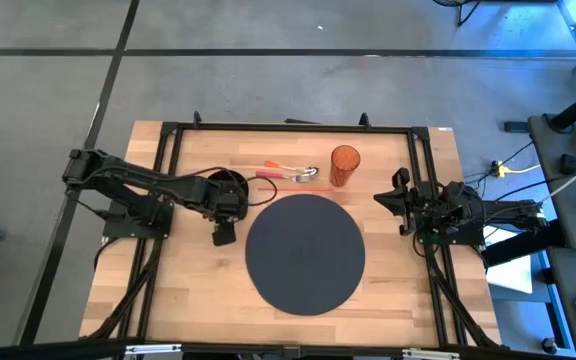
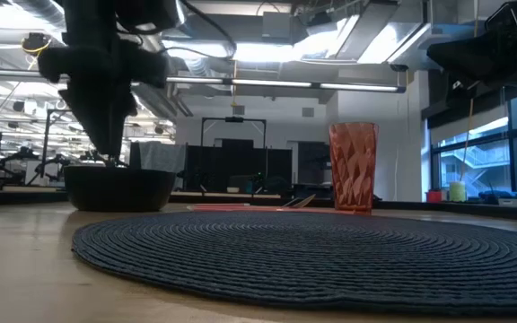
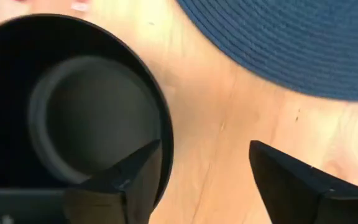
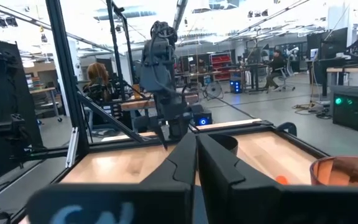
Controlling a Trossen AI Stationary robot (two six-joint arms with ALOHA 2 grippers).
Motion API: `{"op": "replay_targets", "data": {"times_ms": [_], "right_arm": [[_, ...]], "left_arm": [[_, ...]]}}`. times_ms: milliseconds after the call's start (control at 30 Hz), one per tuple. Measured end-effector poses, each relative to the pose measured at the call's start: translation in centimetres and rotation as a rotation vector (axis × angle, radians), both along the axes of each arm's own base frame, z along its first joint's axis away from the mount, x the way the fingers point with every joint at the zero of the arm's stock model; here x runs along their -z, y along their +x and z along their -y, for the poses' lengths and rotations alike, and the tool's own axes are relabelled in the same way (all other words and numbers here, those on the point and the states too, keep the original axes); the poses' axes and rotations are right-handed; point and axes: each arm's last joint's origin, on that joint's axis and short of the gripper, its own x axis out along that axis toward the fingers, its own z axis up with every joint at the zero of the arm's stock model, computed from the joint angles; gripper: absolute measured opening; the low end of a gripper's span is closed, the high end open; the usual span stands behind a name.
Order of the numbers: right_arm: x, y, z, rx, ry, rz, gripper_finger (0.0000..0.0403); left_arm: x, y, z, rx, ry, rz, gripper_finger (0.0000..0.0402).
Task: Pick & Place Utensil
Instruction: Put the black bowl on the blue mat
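The left gripper point(image 3: 197, 180) hangs low over the wooden surface point(image 1: 198, 280), its two dark fingers point(image 3: 129, 180) spread apart with bare wood showing in the gap between them. One finger overlaps the rim of the black bowl point(image 3: 73, 112), which is empty inside; the other finger stands clear on the open wood. Just past the fingers lies the edge of the round dark woven placemat point(image 3: 291, 43). In the high view the left gripper point(image 1: 226, 215) sits between the black bowl point(image 1: 230, 183) and the near-left edge of the placemat point(image 1: 304, 252).

Beyond the bowl, farther from the fingers, the utensils point(image 1: 290, 174) lie flat on the surface: a pink-orange handled piece and a metal spoon side by side, just behind the placemat's far edge and touching neither bowl nor mat, as far as can be seen. Just beside them, toward the right arm, stands an orange faceted tumbler point(image 1: 344, 165), upright. From the low view the tumbler point(image 2: 354, 167) rises behind the mat, with the utensils point(image 2: 267, 205) a thin strip near its base and the bowl point(image 2: 119, 187) under the left arm.

The right gripper point(image 1: 393, 198) waits at the right edge of the surface, well apart from the mat and the utensils; its fingers point(image 4: 179, 162) are pressed together, holding nothing. A person point(image 4: 97, 78) sits in the room beyond the frame.
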Motion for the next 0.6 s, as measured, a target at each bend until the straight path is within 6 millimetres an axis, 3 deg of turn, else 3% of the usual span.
{"op": "replay_targets", "data": {"times_ms": [367,600], "right_arm": [[0.0,0.0,0.0,-0.006,0.027,0.002,0.0017],[0.0,0.0,-0.1,-0.053,0.017,0.001,0.0017]], "left_arm": [[2.1,0.9,-1.2,-0.039,0.023,-0.099,0.0253],[2.3,1.0,-1.9,-0.092,0.091,-0.104,0.0253]]}}
